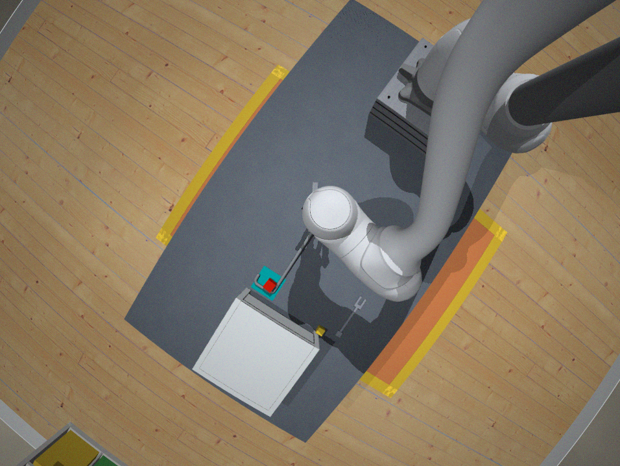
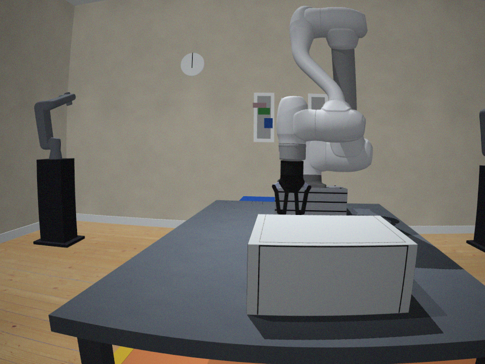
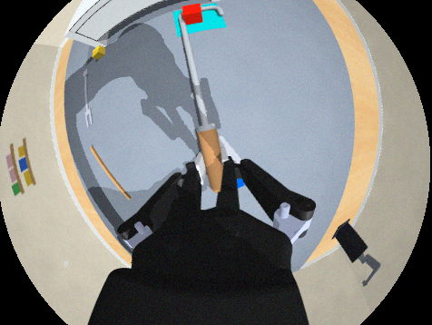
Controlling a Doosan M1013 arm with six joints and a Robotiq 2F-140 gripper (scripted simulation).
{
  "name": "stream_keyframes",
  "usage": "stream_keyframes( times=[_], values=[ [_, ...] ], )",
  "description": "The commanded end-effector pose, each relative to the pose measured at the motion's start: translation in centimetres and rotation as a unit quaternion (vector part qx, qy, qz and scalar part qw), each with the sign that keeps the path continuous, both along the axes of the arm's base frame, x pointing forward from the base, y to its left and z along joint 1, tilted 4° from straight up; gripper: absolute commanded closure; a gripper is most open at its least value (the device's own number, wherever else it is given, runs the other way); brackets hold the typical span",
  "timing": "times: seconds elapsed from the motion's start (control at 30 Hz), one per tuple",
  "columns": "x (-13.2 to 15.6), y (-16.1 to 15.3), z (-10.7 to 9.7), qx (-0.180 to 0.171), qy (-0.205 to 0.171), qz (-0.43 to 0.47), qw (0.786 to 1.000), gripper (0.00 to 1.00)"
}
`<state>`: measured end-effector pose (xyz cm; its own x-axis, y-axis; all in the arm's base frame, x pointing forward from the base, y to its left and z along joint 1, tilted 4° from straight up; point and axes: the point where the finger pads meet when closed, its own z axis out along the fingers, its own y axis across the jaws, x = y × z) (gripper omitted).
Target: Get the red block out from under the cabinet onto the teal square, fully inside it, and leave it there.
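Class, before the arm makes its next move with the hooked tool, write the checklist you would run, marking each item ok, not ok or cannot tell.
1. Gripper shut on the hook tool's wooden handle: ok.
2. Red block out from under the white cabinet: ok.
3. Red block fully inside the teal square: cannot tell; its cabinet-side edge lies close to the border.
4. Hook clear of the block so it can be left there: not ok; it wraps around it.
5. Yellow block and fork tool away from the tool's path: ok.

Beige walls [image 2: 137, 156], plank floor [image 1: 100, 150]
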<state>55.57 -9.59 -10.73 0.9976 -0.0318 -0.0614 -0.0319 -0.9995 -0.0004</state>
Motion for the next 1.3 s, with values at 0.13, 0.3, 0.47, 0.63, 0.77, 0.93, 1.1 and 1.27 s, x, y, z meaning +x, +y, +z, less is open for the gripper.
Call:
stream_keyframes(
  times=[0.13, 0.3, 0.47, 0.63, 0.77, 0.93, 1.1, 1.27],
  values=[
    [-0.13, -0.66, 0.02, 0.0, 0.0, 0.0, 1.0, 1.0],
    [-0.15, -0.79, 0.02, 0.0, 0.0, 0.0, 1.0, 1.0],
    [-0.17, -0.89, 0.02, 0.0, 0.0, 0.0, 1.0, 1.0],
    [-0.17, -0.9, 0.02, 0.0, 0.0, 0.0, 1.0, 1.0],
    [-0.17, -0.9, 0.02, 0.0, 0.0, 0.0, 1.0, 1.0],
    [-0.17, -0.9, 0.02, 0.0, 0.0, 0.0, 1.0, 1.0],
    [-0.17, -0.9, 0.02, 0.0, 0.0, 0.0, 1.0, 1.0],
    [-0.17, -0.9, 0.02, 0.0, 0.0, 0.0, 1.0, 1.0]
  ],
)
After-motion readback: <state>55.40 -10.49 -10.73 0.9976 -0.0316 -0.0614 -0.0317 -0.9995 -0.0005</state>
